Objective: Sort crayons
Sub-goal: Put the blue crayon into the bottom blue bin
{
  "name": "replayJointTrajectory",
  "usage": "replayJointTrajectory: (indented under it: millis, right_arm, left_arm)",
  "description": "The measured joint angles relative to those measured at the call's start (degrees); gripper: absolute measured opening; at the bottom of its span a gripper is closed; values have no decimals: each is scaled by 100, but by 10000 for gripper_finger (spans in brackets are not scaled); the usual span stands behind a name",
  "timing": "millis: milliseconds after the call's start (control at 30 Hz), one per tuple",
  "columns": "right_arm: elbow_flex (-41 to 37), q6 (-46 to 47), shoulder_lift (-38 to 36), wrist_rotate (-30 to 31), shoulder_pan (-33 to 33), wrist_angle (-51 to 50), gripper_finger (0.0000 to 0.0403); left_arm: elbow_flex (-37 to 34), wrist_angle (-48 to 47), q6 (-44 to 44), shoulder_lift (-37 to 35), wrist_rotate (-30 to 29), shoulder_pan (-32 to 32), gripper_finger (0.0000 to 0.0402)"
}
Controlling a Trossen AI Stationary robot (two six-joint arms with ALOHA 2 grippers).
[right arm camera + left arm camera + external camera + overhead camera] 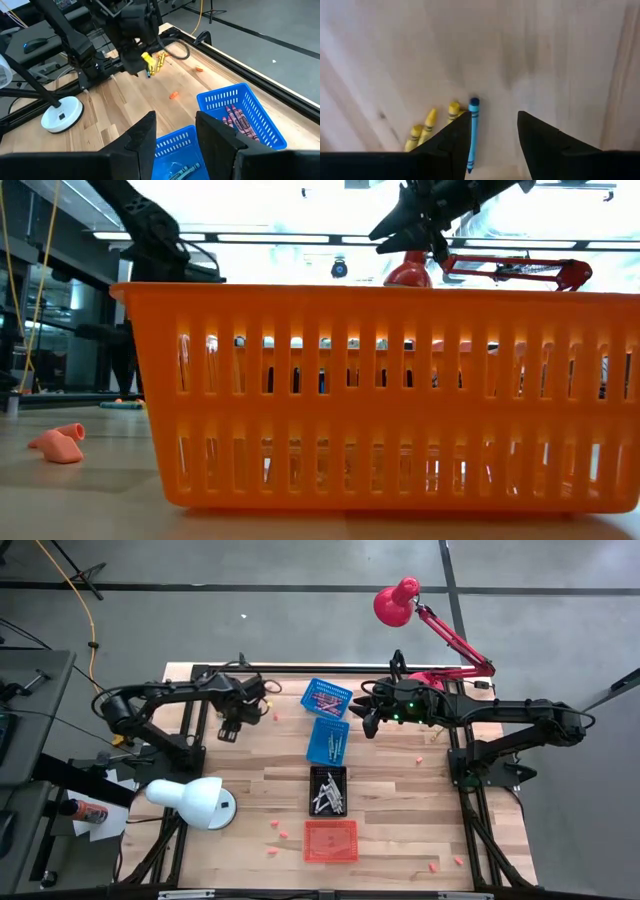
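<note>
The left claw (pixel 492 137) hung low over the tabletop (pixel 545 55), part-open around a blue crayon (pixel 472 131) beside yellow crayons (pixel 427 125) — picking up; next, close squarely. Right claw (pixel 172 137) waited part-open, empty.

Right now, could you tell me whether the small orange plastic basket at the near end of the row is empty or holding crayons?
Empty, as far as the high view shows: the orange basket has a bare floor.
</note>
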Motion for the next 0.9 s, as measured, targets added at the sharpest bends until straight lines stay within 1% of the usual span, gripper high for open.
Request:
replayJointTrajectory:
  millis: [100, 300, 467, 567, 733, 900]
  right_arm:
    - [0, 72, 0, 1, 0, 0, 133]
    - [0, 195, 0, 4, 0, -2, 133]
    - [0, 197, 0, 4, 0, -4, 133]
    - [0, 195, 0, 4, 0, -11, 133]
    - [0, 195, 0, 6, 0, -14, 133]
    - [0, 195, 0, 6, 0, -17, 133]
  left_arm:
    - [-242, 314, 162, -33, -68, 0, 147]
    - [-440, 841, 179, -35, -228, 0, 147]
    - [-640, 795, 273, -33, -143, -2, 145]
    - [-732, 938, 277, -45, -134, -2, 140]
    - [-757, 916, 296, -53, -144, -7, 132]
    - [-757, 887, 773, -43, -99, 89, 123]
